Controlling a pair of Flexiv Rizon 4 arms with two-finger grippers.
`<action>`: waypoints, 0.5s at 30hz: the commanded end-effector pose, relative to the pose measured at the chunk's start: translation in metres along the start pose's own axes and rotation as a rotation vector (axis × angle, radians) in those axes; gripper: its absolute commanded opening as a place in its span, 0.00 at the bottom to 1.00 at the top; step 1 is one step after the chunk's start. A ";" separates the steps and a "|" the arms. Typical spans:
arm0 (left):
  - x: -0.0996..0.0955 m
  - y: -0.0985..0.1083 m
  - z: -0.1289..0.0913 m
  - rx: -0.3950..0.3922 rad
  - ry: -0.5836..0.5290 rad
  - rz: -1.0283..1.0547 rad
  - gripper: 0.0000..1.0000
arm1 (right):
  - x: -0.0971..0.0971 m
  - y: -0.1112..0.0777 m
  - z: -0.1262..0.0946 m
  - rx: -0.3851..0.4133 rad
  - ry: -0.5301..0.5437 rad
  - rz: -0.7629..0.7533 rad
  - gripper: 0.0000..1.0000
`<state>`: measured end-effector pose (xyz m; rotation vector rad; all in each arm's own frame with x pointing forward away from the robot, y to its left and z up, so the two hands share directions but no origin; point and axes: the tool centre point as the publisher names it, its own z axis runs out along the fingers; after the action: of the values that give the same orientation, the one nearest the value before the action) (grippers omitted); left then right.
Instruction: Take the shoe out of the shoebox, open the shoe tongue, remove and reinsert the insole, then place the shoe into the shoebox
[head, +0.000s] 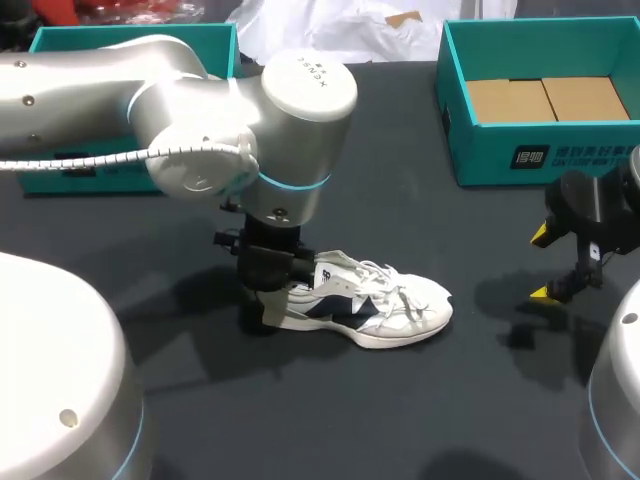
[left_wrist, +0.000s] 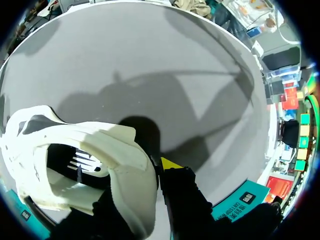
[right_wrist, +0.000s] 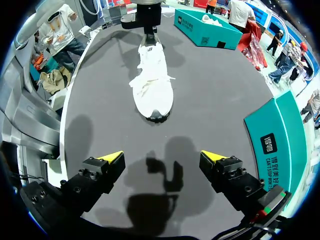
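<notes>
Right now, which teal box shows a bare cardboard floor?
The shoebox at the table's far right, near the right arm: its brown floor is bare. The other box, behind the left arm, holds something white.

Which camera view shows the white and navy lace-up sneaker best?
The head view: the sneaker lies there nearly whole, side-on. The right wrist view shows it toe-first; the left wrist view, only its heel opening.

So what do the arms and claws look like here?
The left arm and right arm are glossy silver-white, with rounded joint caps and thin teal joint rings. A white ribbed cable runs along the left arm. The left claw and right claw are black blocky units with yellow fingertips.
</notes>
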<state>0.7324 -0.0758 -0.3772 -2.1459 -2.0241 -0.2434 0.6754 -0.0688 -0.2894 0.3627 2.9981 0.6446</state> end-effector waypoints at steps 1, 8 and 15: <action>-0.001 0.001 0.003 0.002 0.002 0.000 0.00 | 0.002 -0.001 0.000 0.000 -0.003 -0.001 1.00; 0.001 0.000 0.002 0.002 -0.001 -0.004 0.34 | 0.002 -0.001 0.000 0.000 -0.003 -0.001 1.00; 0.006 -0.002 -0.015 -0.027 -0.024 -0.005 0.83 | 0.002 -0.001 0.000 0.000 -0.003 -0.001 1.00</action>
<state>0.7352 -0.0798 -0.3717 -2.1574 -2.0410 -0.2460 0.6754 -0.0688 -0.2894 0.3627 2.9981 0.6446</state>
